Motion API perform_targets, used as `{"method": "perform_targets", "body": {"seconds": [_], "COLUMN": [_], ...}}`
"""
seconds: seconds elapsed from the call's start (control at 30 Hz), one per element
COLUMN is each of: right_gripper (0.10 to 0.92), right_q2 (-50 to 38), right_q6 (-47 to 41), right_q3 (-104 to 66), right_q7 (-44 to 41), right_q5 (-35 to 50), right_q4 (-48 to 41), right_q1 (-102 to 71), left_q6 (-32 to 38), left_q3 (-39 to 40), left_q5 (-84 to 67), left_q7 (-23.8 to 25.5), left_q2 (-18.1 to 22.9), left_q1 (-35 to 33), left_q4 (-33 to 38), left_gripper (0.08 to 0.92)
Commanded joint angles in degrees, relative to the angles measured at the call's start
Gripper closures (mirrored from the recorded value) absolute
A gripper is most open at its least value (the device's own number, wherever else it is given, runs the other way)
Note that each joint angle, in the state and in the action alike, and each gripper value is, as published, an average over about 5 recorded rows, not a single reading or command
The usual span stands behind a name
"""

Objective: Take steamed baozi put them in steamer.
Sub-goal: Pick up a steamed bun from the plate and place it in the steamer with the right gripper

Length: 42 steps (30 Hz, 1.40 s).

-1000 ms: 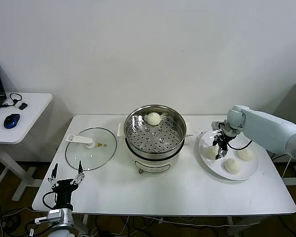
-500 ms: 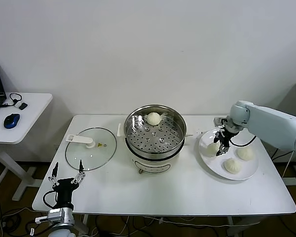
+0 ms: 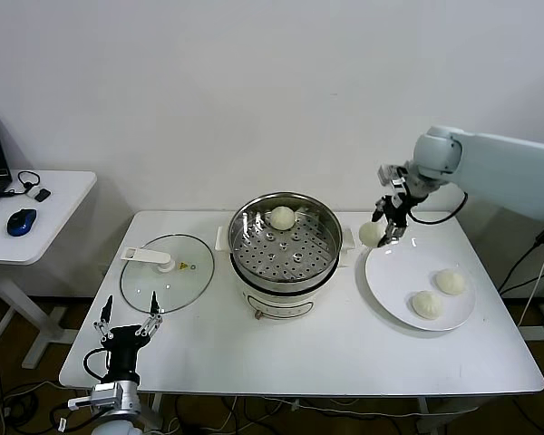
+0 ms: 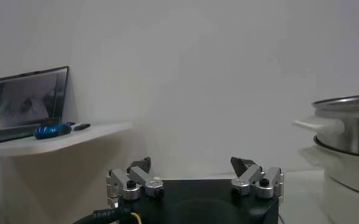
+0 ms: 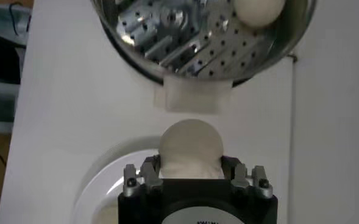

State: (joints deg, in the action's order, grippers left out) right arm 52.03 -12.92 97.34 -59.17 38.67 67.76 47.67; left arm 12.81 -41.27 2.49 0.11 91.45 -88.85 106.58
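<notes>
holding one baozi (image 3: 371, 234) clear of the table, the right gripper (image 3: 387, 227) hangs in the air between the steamer (image 3: 286, 247) and the white plate (image 3: 408, 299), over the plate's steamer-side rim. the claw is partly closed, its two fingers pressed against opposite sides of the bun; in the right wrist view the bun (image 5: 191, 148) bulges out past the right gripper (image 5: 191, 172) toward the steamer (image 5: 185, 58).

steamer: lid off, perforated tray exposed, one baozi (image 3: 282, 217) already lying at the far rim of the tray, rest of the tray bare. its white side handle (image 5: 192, 97) points toward the held bun, with a strip of bare tabletop between handle and plate edge.

plate: two baozi left, one (image 3: 451, 281) toward the far right, one (image 3: 427, 304) nearer the front edge, close together but apart. the half of the plate nearest the steamer is bare.

glass lid (image 3: 167, 272) lies flat on the table (image 3: 344, 353) to the left of the steamer, close beside it. wide bare tabletop along the front edge, before steamer and plate.

left gripper (image 3: 125, 328) sits low off the front-left corner of the table, below the lid; left wrist view shows its fingers (image 4: 139, 172) spread apart with nothing between them. a side desk (image 3: 36, 217) with a blue mouse (image 3: 21, 221) stands off to the left, separate from the table.
</notes>
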Motion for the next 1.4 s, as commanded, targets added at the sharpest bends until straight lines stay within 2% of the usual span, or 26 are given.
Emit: {"method": "perform_targets", "body": {"seconds": [0.03,0.47,0.73,1.0,1.4], "right_gripper": [0.372,0.365,0.364,0.364,0.362], "right_q2": [6.72,21.78,27.66,31.92,32.53], "right_q6": [-1.68,-4.08,-4.83,-5.21,-5.15], "right_q3": [1.82,-6.82,-8.46,-8.58,-8.73], "right_q7": [0.65,2.89,3.91,4.09,3.83], "right_q5": [8.90,8.96,6.71,5.23,1.61], "right_q4": [4.52,-4.07,-10.51,-16.08,-18.01], "right_q1": [9.07,-2.04,-9.52,-12.53,-15.02], "left_q6": [-0.19,-0.39,-0.46,-0.26,0.10], "left_q3": [-0.19,-1.26,-1.29,-1.36,-1.23], "left_q5": [-0.30,-1.11,-1.27,-1.34,-1.19], "left_q7": [0.09,0.26,0.37,0.37,0.35], "left_q2": [-0.16,-0.85,-1.04,-1.06,-0.97], "left_q1": [-0.07,0.22,0.68,0.99,1.07], "left_q4": [1.01,0.53,-0.21,-0.88,-1.42], "left_gripper": [0.177,0.177,0.177,0.177,0.177]}}
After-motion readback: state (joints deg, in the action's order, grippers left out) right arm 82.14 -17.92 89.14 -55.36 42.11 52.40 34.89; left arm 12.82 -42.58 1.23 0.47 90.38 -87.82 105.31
